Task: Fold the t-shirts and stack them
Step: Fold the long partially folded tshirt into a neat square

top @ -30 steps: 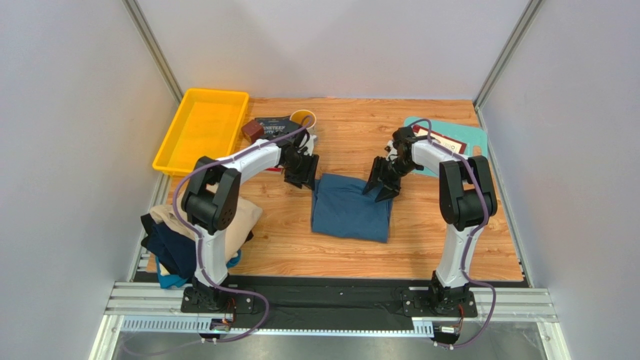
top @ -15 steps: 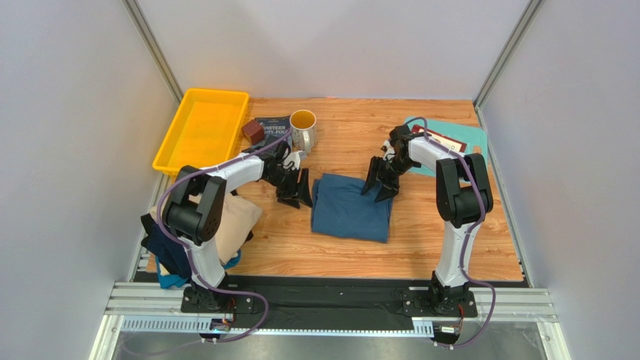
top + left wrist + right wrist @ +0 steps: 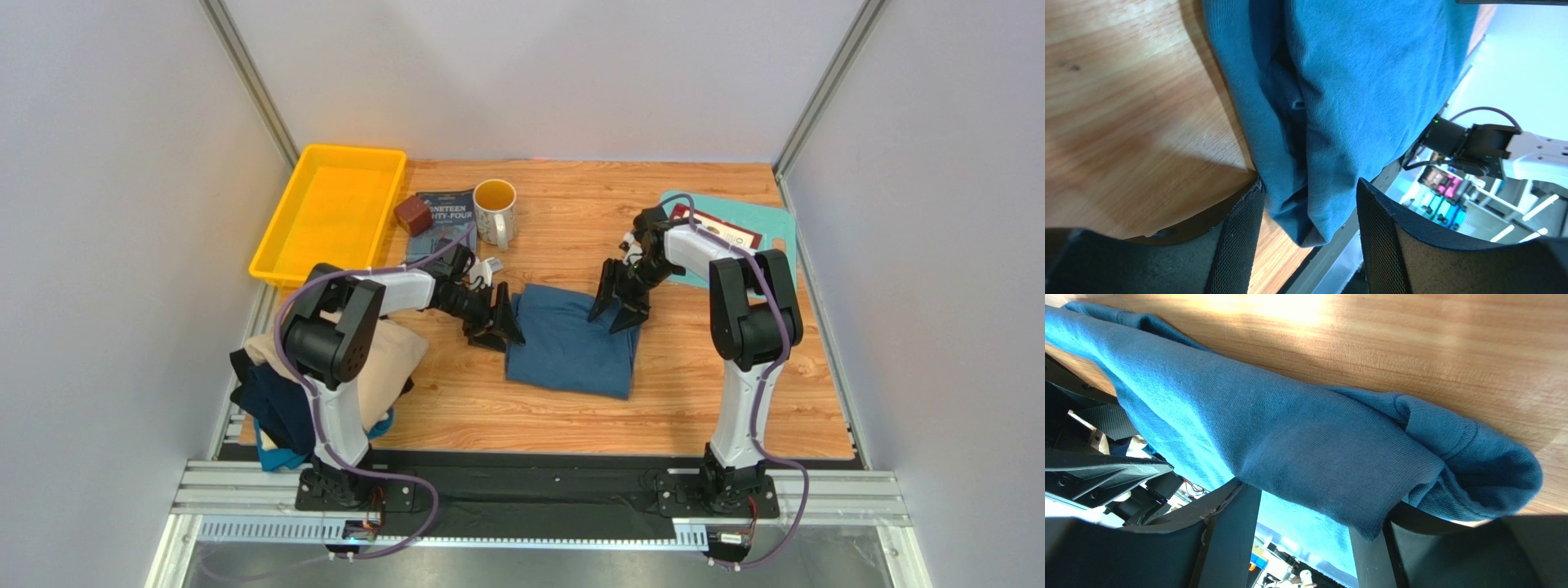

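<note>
Wooden desk [image 3: 687, 380] carries the folded teal shirt [image 3: 572, 341] at centre. My left tool [image 3: 501, 321] has dropped to its left edge; right tool [image 3: 617, 300] sits at the far-right corner. Both open, fabric between fingers, grip pending.

Bright, even overhead light; wrist views glare-streaked.

Left tool [image 3: 496, 321] now nearer, at teal-blue shirt's [image 3: 574, 342] left edge.

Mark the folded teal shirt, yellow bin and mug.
folded teal shirt [image 3: 573, 343], top external view, middle of the cloth
yellow bin [image 3: 269, 230], top external view, left wall
mug [image 3: 494, 199], top external view, rim
</note>
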